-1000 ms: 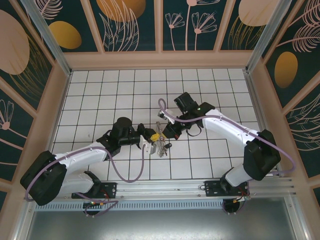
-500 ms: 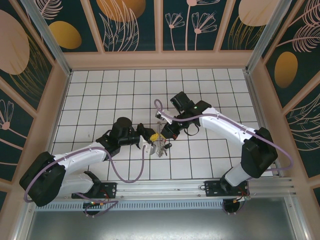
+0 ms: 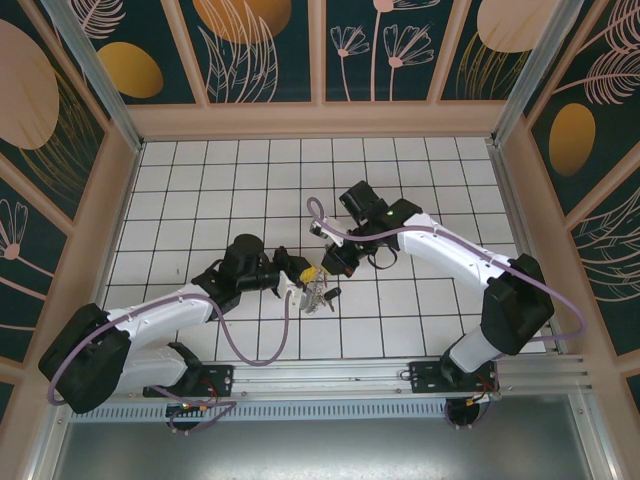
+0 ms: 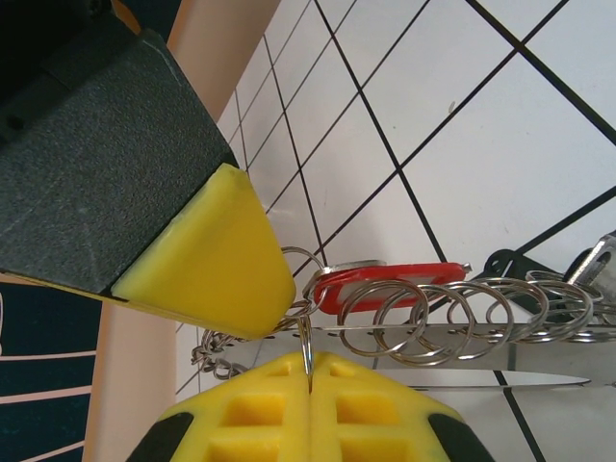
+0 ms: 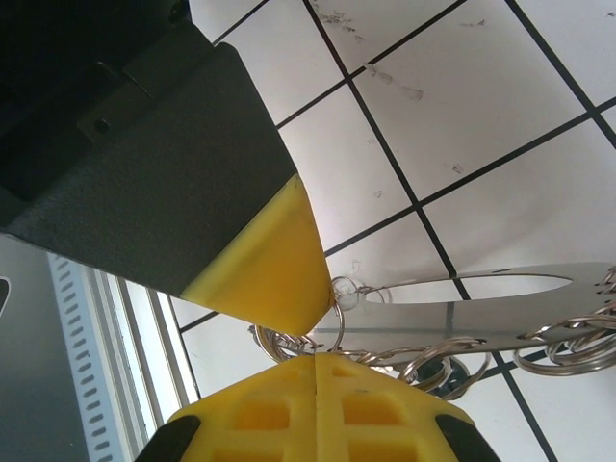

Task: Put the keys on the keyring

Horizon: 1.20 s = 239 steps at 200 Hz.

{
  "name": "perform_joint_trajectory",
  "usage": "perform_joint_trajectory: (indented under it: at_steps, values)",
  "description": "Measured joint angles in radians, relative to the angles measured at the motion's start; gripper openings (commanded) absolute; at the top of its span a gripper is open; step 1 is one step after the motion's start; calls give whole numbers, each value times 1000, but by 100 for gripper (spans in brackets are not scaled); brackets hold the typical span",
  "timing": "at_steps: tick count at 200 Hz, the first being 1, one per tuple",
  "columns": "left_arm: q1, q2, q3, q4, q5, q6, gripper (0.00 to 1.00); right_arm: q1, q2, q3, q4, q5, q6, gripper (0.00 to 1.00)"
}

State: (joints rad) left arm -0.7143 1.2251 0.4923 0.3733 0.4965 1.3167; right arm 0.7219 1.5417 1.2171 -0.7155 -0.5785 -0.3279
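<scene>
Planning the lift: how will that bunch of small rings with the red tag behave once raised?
Likely floppy: the small rings hang loosely linked, so they should swing and slide. The red tag looks like light plastic, apt to dangle. The thin wire pinched in the left gripper could twist in that grip.
</scene>
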Motion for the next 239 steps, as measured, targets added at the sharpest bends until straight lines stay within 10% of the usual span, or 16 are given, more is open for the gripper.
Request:
perform_joint_trajectory:
  at_steps: [239]
  values:
    - [-6, 20, -2, 56, -11, -229, 0, -33, 20, 9, 51, -121, 153, 0]
